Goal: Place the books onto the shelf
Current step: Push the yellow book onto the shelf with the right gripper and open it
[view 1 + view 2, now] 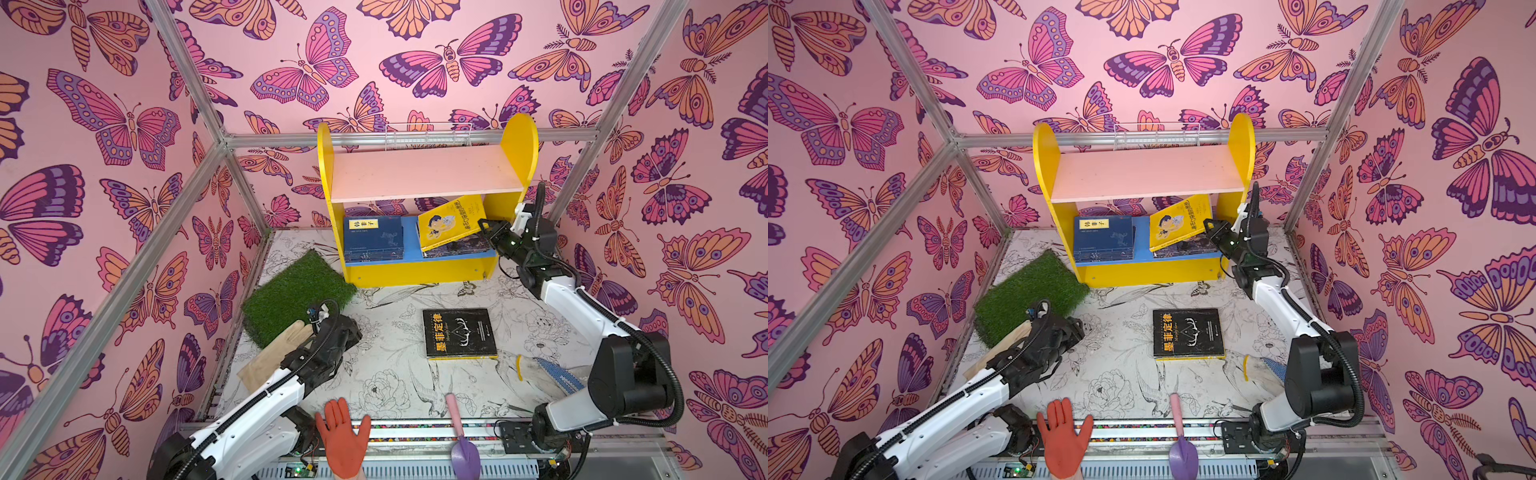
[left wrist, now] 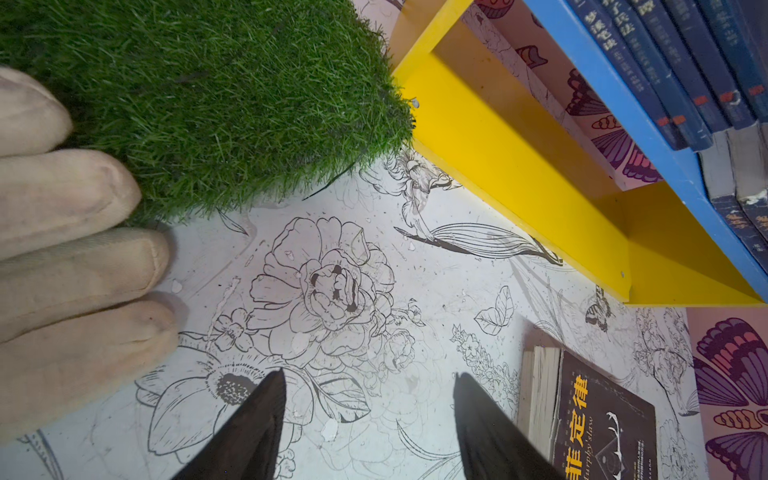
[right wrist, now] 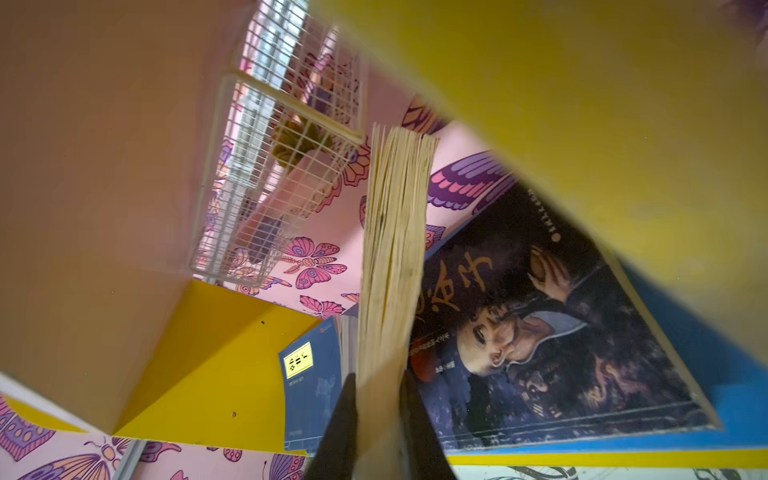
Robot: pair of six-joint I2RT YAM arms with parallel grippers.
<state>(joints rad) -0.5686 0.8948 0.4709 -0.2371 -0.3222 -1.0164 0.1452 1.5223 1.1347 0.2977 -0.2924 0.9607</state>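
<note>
The shelf (image 1: 424, 172) (image 1: 1142, 174) stands at the back with yellow sides, a pink upper board and a blue lower board. Navy books (image 1: 373, 239) (image 1: 1102, 239) lie stacked on the left of the lower board. My right gripper (image 1: 486, 230) (image 1: 1212, 228) (image 3: 380, 380) is shut on the edge of the yellow cartoon book (image 1: 451, 222) (image 3: 395, 249), which tilts above the dark portrait books (image 3: 540, 332) on the lower board's right. A black book with a yellow title (image 1: 459, 333) (image 2: 602, 424) lies flat on the table. My left gripper (image 1: 353, 332) (image 2: 370, 374) hangs open and holds nothing, left of that book.
A green grass mat (image 1: 297, 291) and a beige glove (image 1: 278, 353) lie beside the left arm. An orange glove (image 1: 343, 436) and a purple trowel (image 1: 463, 453) sit at the front edge. A white-and-blue glove (image 1: 548, 372) lies by the right arm's base. A white wire rack (image 1: 428, 135) hangs behind the shelf.
</note>
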